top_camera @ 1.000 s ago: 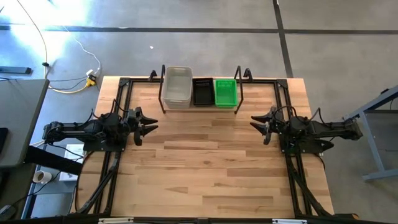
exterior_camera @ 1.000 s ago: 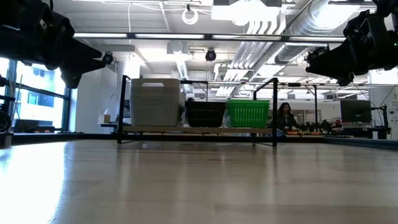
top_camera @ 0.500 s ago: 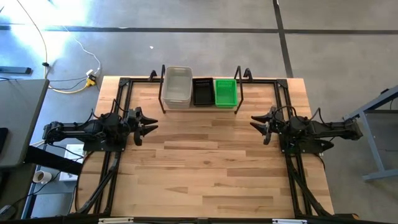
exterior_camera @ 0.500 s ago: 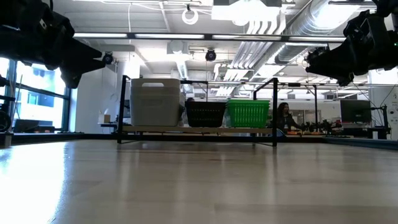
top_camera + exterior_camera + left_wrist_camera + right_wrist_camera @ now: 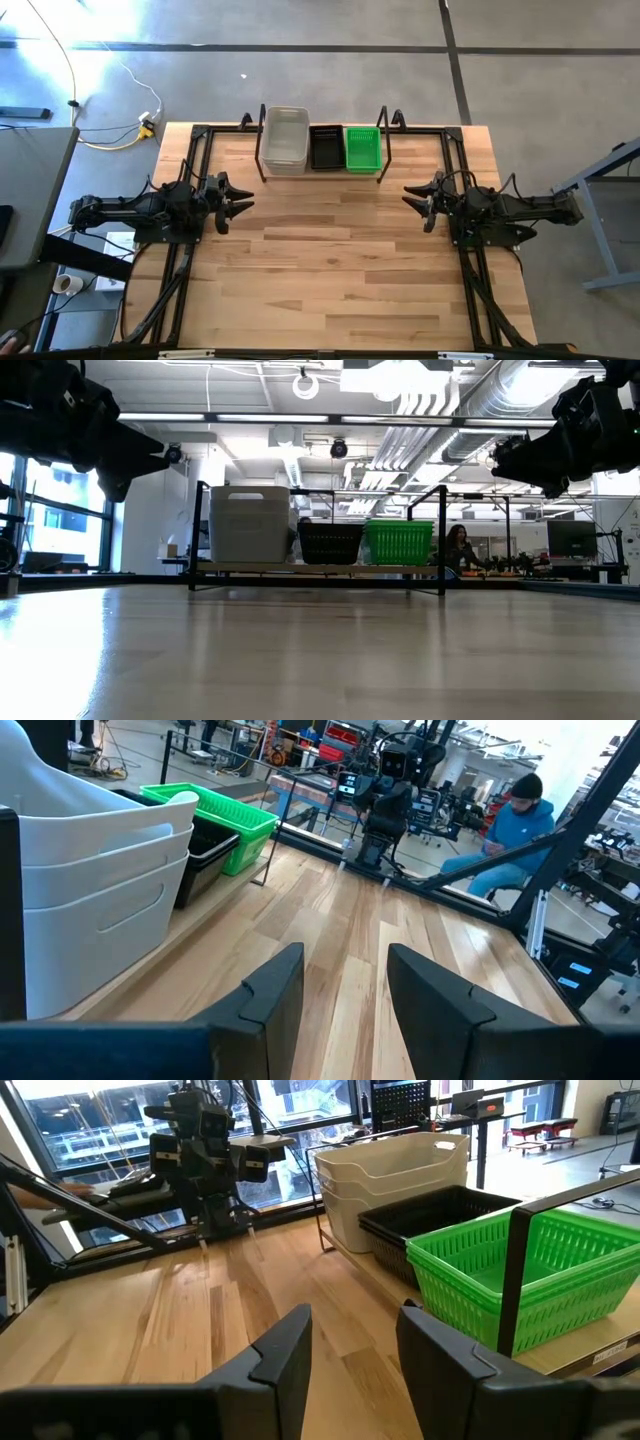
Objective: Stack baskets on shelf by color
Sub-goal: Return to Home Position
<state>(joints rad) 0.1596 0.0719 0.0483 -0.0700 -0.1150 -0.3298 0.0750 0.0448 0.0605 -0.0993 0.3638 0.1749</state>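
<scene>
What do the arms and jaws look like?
The left arm and right arm match: matte black, chunky jointed links, with thin dark cable loops near the wrists. Each ends in two flat, angular black jaws. No markings can be made out.

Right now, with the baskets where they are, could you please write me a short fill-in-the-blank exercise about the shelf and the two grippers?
1. On the shelf, the black baskets stand between the whitish-grey baskets and the ____ ones.
2. The left gripper is ____ and holds nothing.
3. Seen from above, the right gripper hangs over the table's ____ side.
Missing words: green; open; right.
</scene>
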